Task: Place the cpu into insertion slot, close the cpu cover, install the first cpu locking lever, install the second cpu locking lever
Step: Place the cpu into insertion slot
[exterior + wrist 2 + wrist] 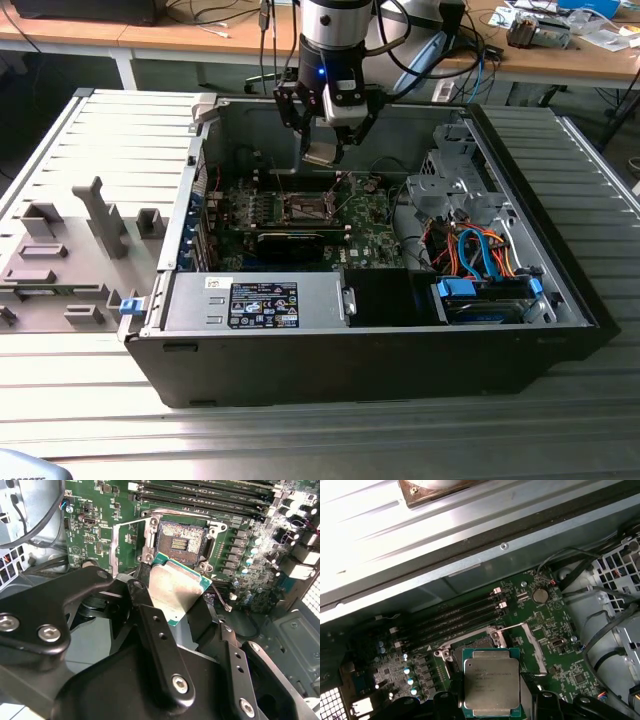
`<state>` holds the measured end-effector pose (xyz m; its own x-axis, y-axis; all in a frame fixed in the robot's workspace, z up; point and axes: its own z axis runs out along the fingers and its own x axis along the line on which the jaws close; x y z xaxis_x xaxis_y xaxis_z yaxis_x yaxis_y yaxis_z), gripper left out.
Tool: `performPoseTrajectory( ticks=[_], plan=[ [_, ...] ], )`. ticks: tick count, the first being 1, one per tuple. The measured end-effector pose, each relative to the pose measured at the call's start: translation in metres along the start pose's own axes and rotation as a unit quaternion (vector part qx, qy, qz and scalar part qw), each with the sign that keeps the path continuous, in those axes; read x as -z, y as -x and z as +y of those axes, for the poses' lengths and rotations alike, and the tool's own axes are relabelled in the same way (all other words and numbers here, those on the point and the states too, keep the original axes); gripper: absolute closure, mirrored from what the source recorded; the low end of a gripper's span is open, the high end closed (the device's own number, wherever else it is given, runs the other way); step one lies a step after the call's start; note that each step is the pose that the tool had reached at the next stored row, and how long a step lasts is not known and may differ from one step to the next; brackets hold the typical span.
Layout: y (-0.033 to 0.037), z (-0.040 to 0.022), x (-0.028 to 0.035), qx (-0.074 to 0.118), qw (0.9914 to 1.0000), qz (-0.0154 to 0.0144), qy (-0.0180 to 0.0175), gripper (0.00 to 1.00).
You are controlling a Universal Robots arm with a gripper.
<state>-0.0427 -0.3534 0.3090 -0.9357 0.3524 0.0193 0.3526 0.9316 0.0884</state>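
My gripper (325, 150) hangs inside the open computer case, shut on the cpu (322, 156). The cpu (177, 587) is a flat silver-grey square with a green edge, held by two opposite sides between the black fingers (150, 617). It is tilted a little and hovers above the insertion slot (180, 537), apart from it. The slot (303, 208) lies bare with its dark pin field showing. In the first wrist view the cpu (491, 682) hides part of the slot (475, 644). The cpu cover (116, 545), a thin metal frame, is swung open beside the slot, as the second wrist view also shows.
The green board (375, 225) lies on the case floor with memory slots (455, 617) beside the socket and a long black card (290, 240) nearer the front. A power supply (250, 300), drive cage (450, 185) and cables (470, 255) crowd the case. A grey fixture (70, 250) stands outside.
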Motion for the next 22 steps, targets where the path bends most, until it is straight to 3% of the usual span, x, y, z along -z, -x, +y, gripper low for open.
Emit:
performPoseTrajectory(
  ticks=[22],
  plan=[
    [0.0,0.0,0.0,-0.02,0.99979,-0.0018,0.0004,0.46]
  ],
)
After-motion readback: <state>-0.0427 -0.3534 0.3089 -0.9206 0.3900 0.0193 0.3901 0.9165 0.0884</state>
